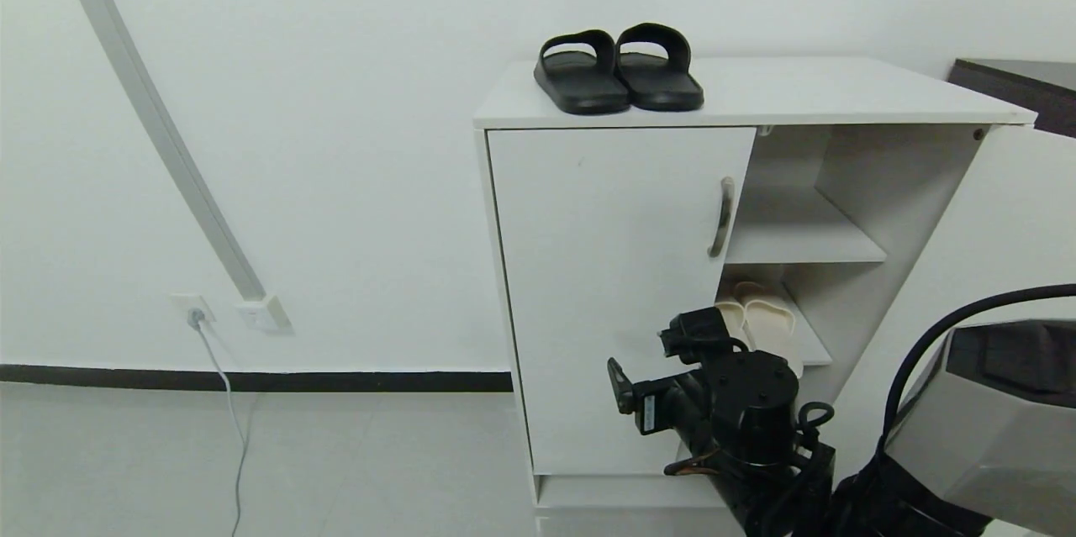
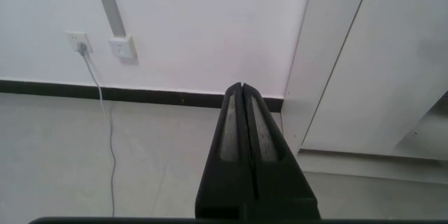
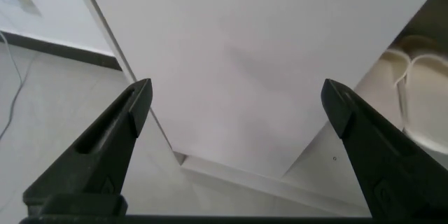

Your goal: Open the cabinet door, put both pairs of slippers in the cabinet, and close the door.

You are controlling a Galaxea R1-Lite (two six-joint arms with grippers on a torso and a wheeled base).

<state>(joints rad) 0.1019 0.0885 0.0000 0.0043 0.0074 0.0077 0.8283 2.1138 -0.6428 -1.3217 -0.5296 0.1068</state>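
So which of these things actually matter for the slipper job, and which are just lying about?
For the job: cabinet; its open door; black slippers on top; cream slippers on the lower shelf inside.
Just lying about: wall sockets; plugged-in cable; wall conduit.

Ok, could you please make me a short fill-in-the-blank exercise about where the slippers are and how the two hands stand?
1. The black slippers lie on ___ of the cabinet.
2. The pale slippers lie inside it, on the ___ shelf.
3. The left hand is ___.
4. The right hand is ___.
Missing words: top; lower; shut; open.
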